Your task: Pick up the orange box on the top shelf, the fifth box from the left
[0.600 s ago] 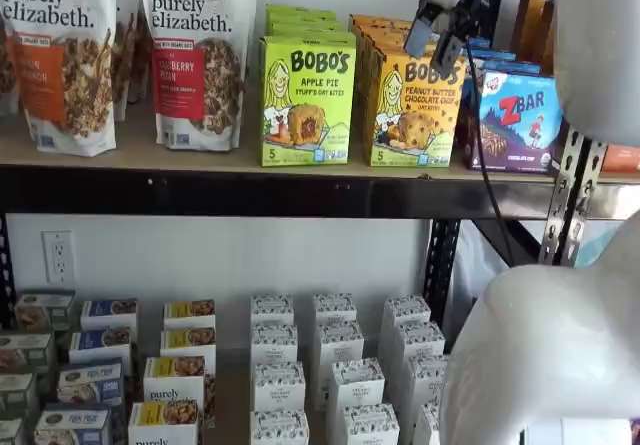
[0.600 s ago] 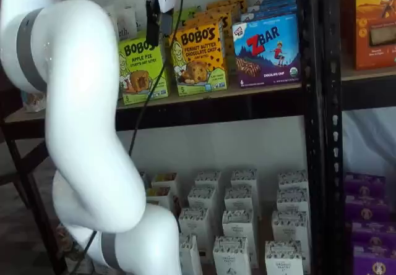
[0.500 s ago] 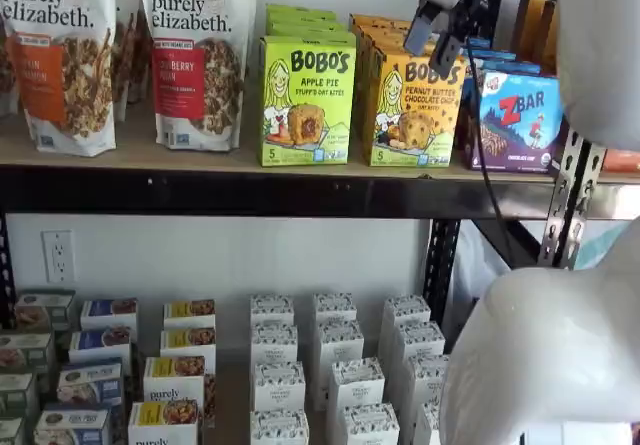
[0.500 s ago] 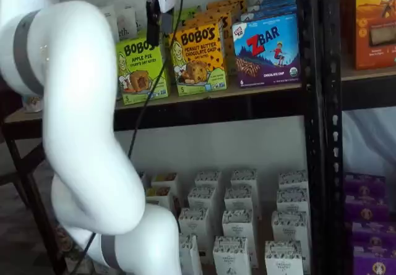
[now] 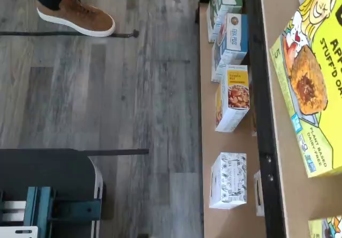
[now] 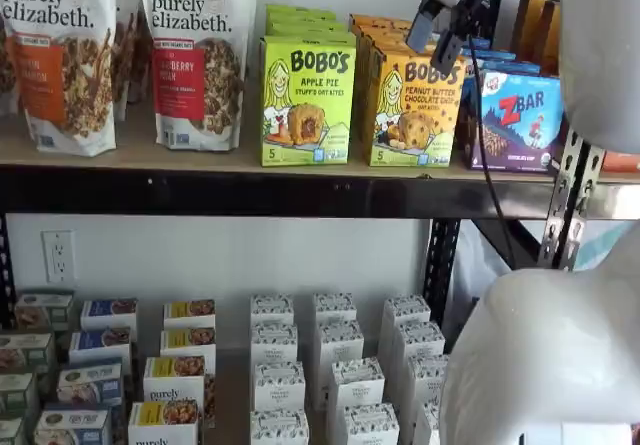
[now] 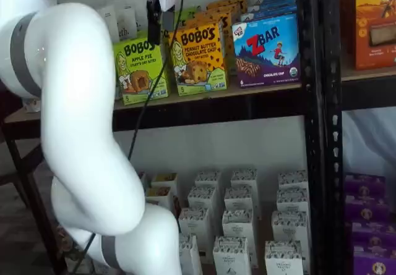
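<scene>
Gripper [image 6: 438, 27] fingers are hanging from above in both shelf views, spread wide with a clear gap between them and nothing in their grasp, and they are hovering in front of the upper edge of the orange box [image 6: 416, 102]. A dark cable [image 6: 484, 155] is trailing down beside the fingers, crossing in front of the shelf rail. That orange box is standing upright on the top shelf [image 6: 210, 157], at the front of a row of like cartons, and everything else is sitting relative to it: a lime-green Apple Pie box [image 6: 307, 97] is standing just beside it on one side, a blue-purple ZBar box [image 6: 518, 118] just beside it on the other. Beyond the green box, two Purely Elizabeth bags [image 6: 196, 53] are standing upright. Below the orange box, small white cartons [image 6: 336, 360] are lining the lower level. The white arm [image 7: 77, 126] is filling the foreground in a shelf view.
</scene>
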Tool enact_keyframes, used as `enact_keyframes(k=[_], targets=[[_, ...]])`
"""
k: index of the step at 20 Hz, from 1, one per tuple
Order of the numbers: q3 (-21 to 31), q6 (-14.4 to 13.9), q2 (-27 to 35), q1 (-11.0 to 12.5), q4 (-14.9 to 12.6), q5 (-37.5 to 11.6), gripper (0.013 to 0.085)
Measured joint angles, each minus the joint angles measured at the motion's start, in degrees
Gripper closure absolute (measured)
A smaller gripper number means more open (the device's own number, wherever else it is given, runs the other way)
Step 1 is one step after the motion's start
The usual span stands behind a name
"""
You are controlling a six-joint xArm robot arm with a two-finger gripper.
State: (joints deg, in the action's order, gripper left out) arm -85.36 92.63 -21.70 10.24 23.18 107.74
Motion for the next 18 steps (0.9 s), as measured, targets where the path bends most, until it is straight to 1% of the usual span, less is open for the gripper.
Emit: enact_keyframes(k=[4,8,12,15,18], targets=[[0.02,0.32,-0.04,0.13,-0.63,-0.27,0.0130],[-0.97,0.90,0.70,1.02,-0.17,0.04,0.0130],[-1.95,1.74,1.46,2.01,-0.04,-1.61,0.0130],[-3.41,2.50,2.77,2.65,-0.58,-2.43,0.0130],[-4.52,3.50,4.09,3.15,-1.74,-3.75,0.0130]])
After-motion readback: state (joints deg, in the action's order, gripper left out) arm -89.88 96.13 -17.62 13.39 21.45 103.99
